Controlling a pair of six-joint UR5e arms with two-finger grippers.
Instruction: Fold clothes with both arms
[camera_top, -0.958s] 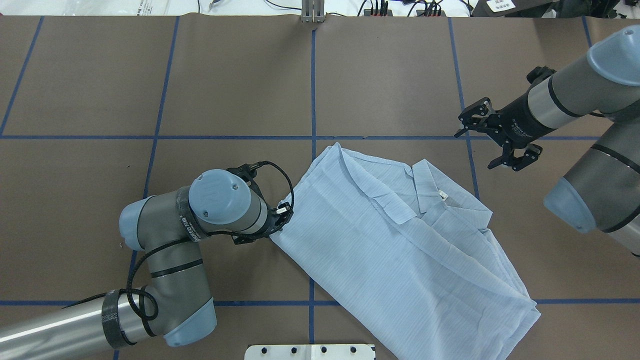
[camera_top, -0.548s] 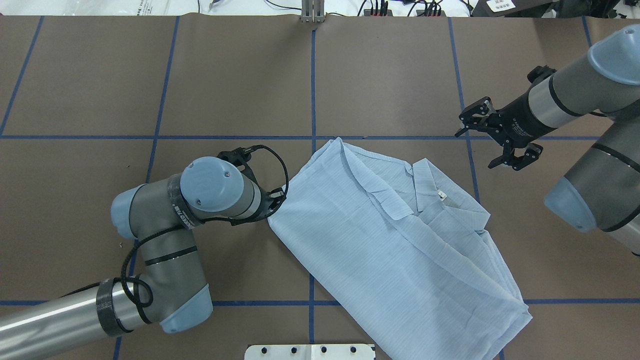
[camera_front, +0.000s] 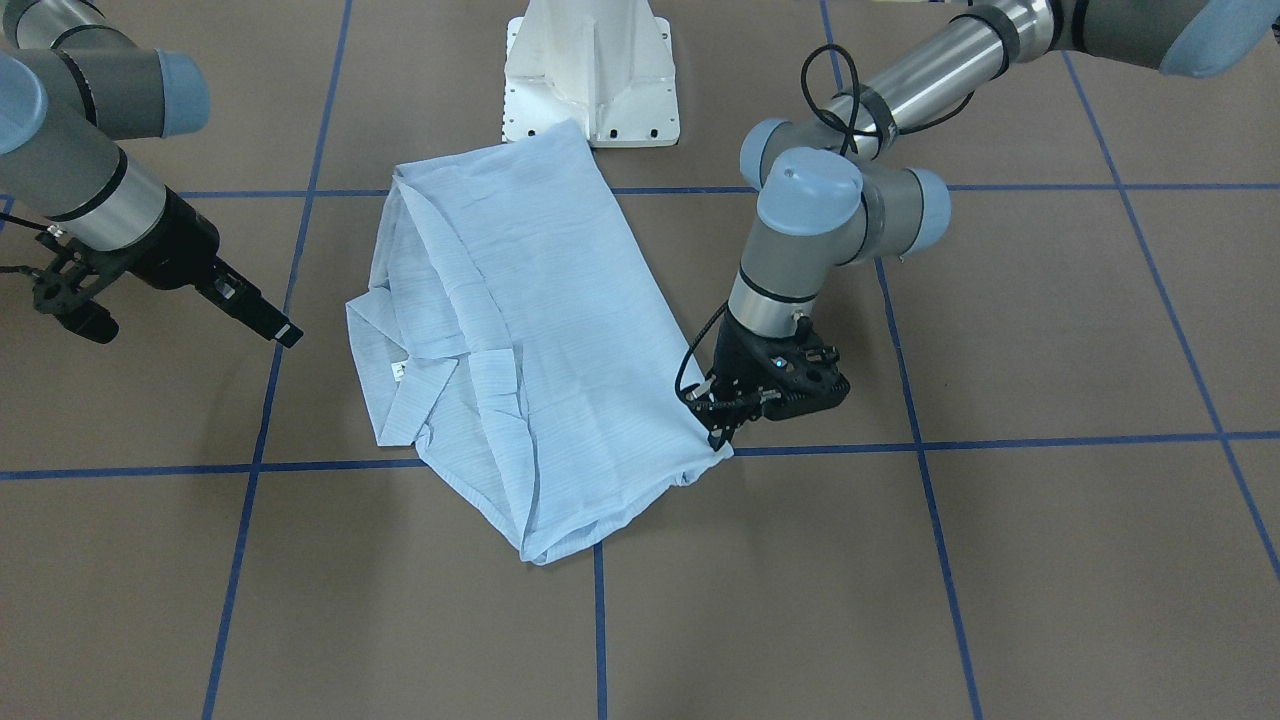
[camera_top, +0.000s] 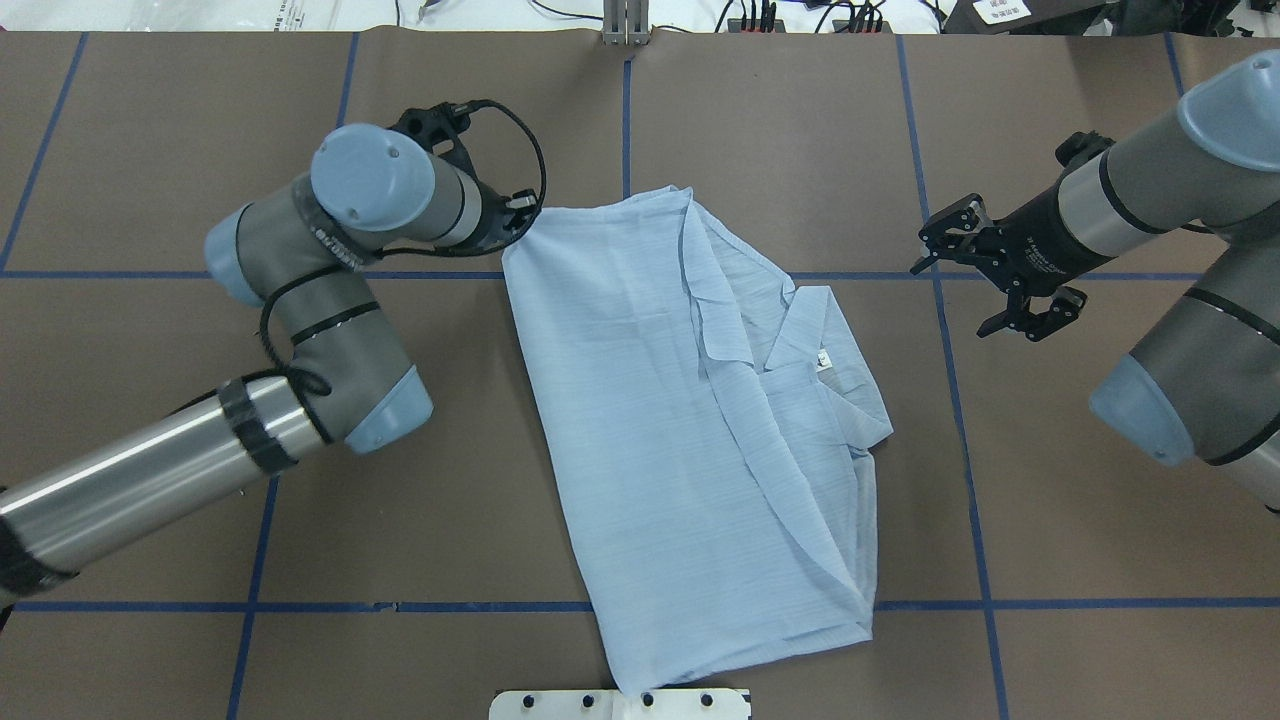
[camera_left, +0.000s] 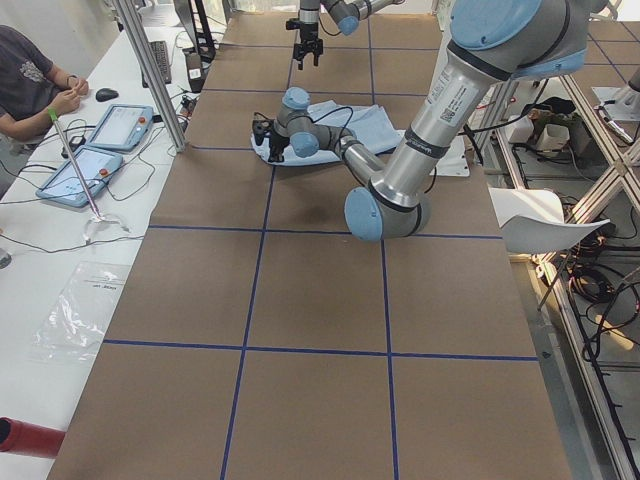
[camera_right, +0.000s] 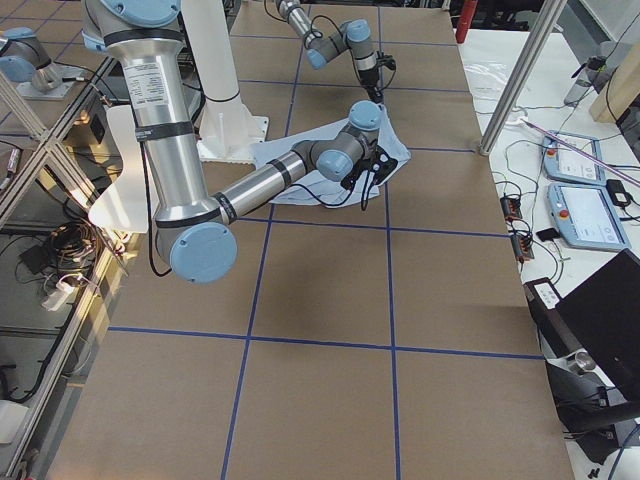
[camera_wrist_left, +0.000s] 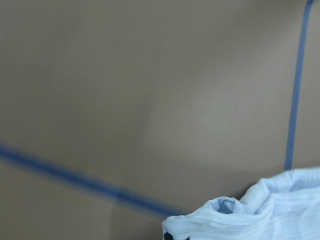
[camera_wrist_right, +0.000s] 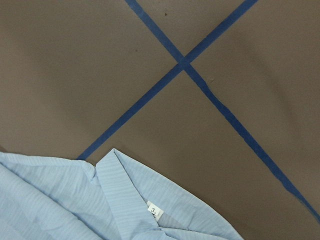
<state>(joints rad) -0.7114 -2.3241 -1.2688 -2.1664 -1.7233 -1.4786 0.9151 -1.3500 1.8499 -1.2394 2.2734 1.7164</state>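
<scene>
The pale-blue shirt lies folded lengthwise on the brown table, collar and white label at its right side. My left gripper is shut on the shirt's far left corner, low over the table. In the front view it pinches that corner. The left wrist view shows bunched cloth at the bottom edge. My right gripper is open and empty, held above the table right of the collar. The right wrist view looks down on the collar and label.
The white pedestal base touches the shirt's near hem. Blue tape lines grid the brown table cover. Cables and plugs lie along the far edge. An operator sits at a side table with tablets.
My left gripper has moved away from the robot and a little left, dragging the shirt corner. The shirt has swung round and shifted left. The right arm has not moved.
</scene>
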